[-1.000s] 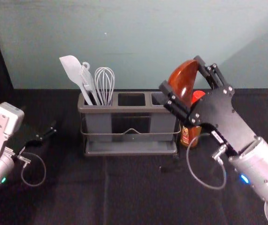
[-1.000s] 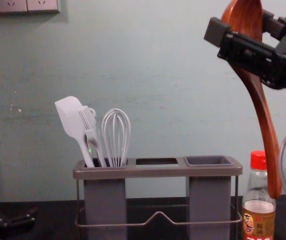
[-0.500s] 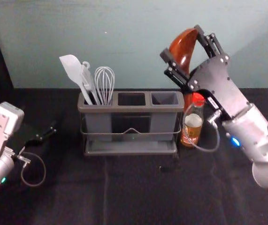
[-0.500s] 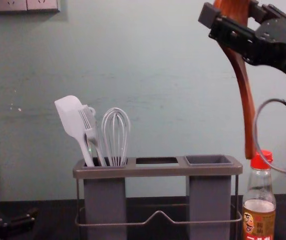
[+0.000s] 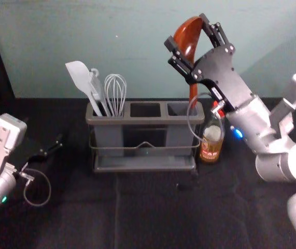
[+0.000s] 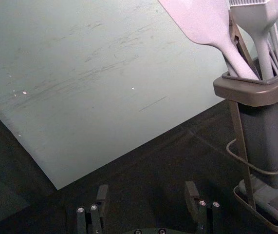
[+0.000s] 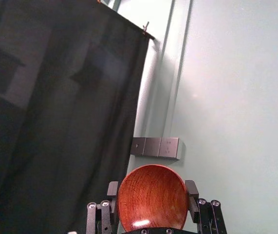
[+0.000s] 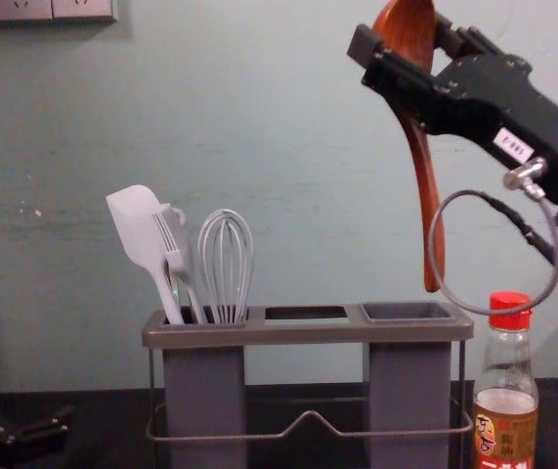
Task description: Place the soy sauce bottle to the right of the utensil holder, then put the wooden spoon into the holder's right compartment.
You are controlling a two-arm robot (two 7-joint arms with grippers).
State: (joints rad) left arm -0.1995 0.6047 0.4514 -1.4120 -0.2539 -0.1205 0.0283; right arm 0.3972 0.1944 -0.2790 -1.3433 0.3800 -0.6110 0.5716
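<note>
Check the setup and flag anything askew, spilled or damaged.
Only the wall behind looks off, with scuffs and small pale specks like chipped paint. The utensil holder stands level, the soy sauce bottle is upright and capped, and I see no spill.

a pale whisk stands head up. just left of it is a pale brush, then a spatula leaning left. behind it rises a grey-green wall, with switches high to its left. black cloth spreads in front of it.
</note>
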